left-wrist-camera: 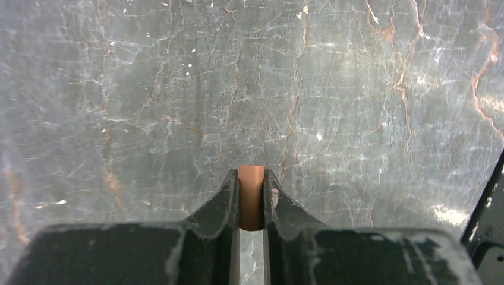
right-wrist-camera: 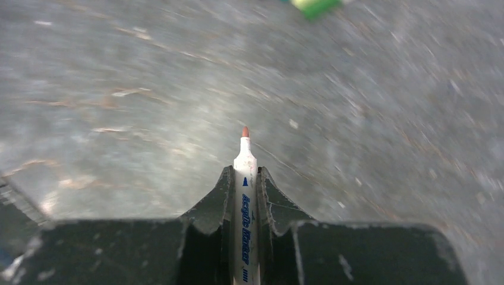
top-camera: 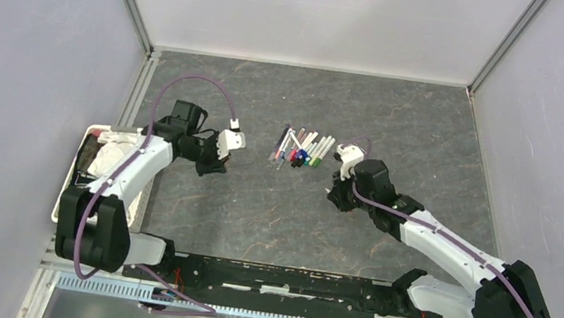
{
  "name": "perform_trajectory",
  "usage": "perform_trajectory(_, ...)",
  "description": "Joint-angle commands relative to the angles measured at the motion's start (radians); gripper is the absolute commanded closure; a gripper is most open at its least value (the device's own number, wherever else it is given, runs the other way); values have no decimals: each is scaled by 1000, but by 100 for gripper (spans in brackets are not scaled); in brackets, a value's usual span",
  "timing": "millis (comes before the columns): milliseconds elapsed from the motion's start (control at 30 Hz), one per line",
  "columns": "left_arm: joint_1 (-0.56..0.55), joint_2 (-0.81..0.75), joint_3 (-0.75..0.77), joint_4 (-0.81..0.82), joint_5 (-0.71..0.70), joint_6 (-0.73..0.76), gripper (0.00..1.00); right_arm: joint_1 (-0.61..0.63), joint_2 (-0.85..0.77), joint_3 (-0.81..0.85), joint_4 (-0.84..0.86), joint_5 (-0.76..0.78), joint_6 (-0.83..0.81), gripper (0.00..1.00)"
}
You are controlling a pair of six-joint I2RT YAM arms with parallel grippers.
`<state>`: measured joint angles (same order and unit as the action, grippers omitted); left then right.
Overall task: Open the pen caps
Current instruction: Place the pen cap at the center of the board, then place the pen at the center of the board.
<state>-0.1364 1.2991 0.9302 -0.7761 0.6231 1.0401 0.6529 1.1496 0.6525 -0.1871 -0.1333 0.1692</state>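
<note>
From above: a heap of pens [top-camera: 302, 149] lying between the left gripper [top-camera: 211, 166] and the right gripper [top-camera: 337, 198], well apart. Left wrist: pinching a brown cap [left-wrist-camera: 251, 199], off its pen. Right wrist: pinching a white marker [right-wrist-camera: 245, 219], tip bare. Best now, most likely: set both down softly, away from the heap, then grab another pen.

Table top [left-wrist-camera: 356, 89]: dark grey stone-look slab, veined white and rust, smooth with a soft sheen; walls [top-camera: 28, 48]: flat matt pale grey panels. Left gripper [left-wrist-camera: 251, 181] and right gripper [right-wrist-camera: 245, 178]: matt black plastic fingers, edges scuffed and flecked with pale scratches. Brown cap [left-wrist-camera: 251, 199]: smooth plastic, satin finish; marker [right-wrist-camera: 245, 208]: glossy white plastic barrel with blue print and a dull, fibrous-looking reddish tip; arm shells [top-camera: 449, 249]: smooth white plastic, slightly glossy.
</note>
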Motion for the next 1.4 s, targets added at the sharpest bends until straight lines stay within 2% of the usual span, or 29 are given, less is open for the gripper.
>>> perform_trajectory(0,-22,20,-69,279,4,-216,95,-3,-50,-125,135,361,84,100)
perform_trajectory(133,-49,69,-113,365,-57,-248,92,-3,-65,-208,239,424,116,100)
perform_trajectory(367,-98,129,-166,437,-115,-266,83,-3,14,-254,389,444,161,100)
perform_trajectory(533,-137,110,-195,426,-122,-265,67,2,84,-267,474,447,203,100)
perform_trajectory(767,-164,115,-189,401,-115,-280,58,28,173,-262,518,487,237,100)
perform_trajectory(900,-164,122,-147,352,-98,-282,44,56,204,-251,519,516,243,100)
perform_trajectory(933,-164,120,-131,339,-94,-290,35,60,211,-248,519,517,246,97)
perform_trajectory(1067,-146,121,-24,281,-75,-367,30,67,230,-256,517,521,263,90)
perform_trajectory(1100,-138,120,7,258,-52,-375,12,67,233,-260,517,520,268,84)
perform_trajectory(1133,-131,117,38,228,-34,-388,7,67,239,-265,517,517,273,81)
perform_trajectory(1367,-114,66,162,149,-9,-455,4,67,233,-283,484,501,304,61)
